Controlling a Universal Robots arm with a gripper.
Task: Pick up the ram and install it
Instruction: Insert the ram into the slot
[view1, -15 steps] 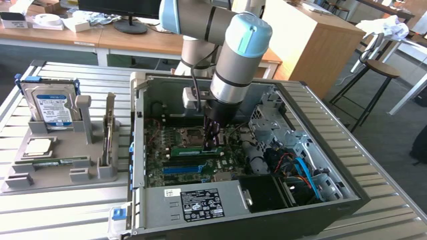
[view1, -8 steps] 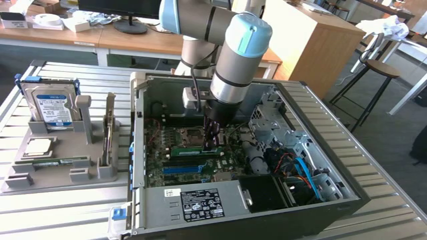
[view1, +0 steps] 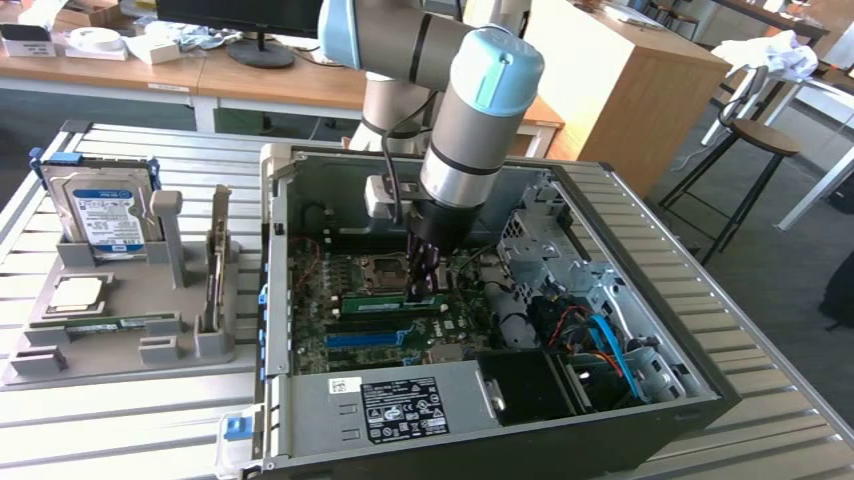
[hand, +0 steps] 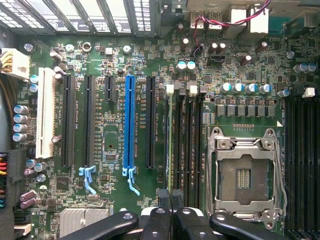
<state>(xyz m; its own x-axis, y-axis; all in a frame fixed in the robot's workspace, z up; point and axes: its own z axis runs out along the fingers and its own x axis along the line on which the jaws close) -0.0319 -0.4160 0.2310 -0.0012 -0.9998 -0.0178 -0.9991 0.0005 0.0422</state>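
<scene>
We see the open computer case (view1: 694, 400); on its motherboard (hand: 107, 125) the ram (view1: 390, 301) stands edge-up at a slot on the near side of the processor socket (view1: 380, 270); the gripper (view1: 430, 288) is pressed together on its top edge. We judge it light, stiff and brittle; best held by the bare long edges, off the chips.

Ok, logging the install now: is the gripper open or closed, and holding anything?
Gripper: closed on the ram.
</scene>
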